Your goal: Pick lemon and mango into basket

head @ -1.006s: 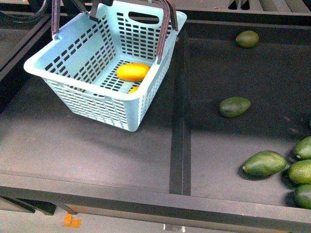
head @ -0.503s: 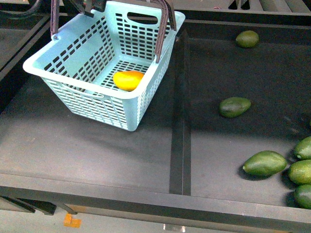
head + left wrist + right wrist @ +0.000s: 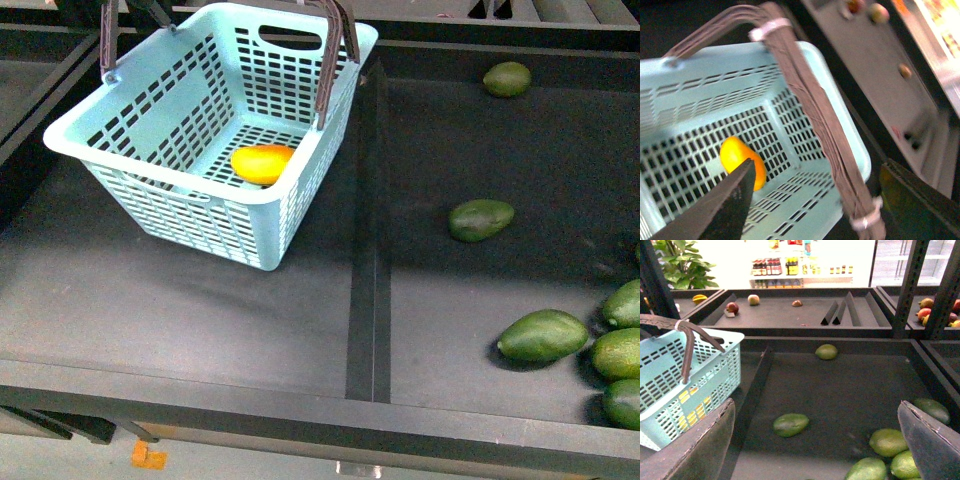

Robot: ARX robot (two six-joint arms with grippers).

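The pale teal basket (image 3: 200,215) sits tilted on the left shelf, its brown handles (image 3: 330,60) raised. The yellow-orange mango (image 3: 262,163) lies on its slotted floor against the near wall. The lemon is hidden. In the left wrist view my left gripper (image 3: 825,210) is open above the basket (image 3: 715,95), with the bundled handles (image 3: 810,110) running between its fingers and the mango (image 3: 737,159) beside one fingertip. My right gripper (image 3: 815,450) hangs open and holds nothing over the right bin, apart from the basket (image 3: 670,380).
Dark green oval fruits lie in the right bin: one in the middle (image 3: 481,219), one at the back (image 3: 508,79) and a cluster at the right edge (image 3: 543,335). A raised divider (image 3: 365,290) separates the two bins. Further shelves with fruit stand behind (image 3: 753,299).
The basket has shifted slightly left. The mango has rolled toward the basket's near wall. A small yellow sliver seen below it a second ago no longer shows.
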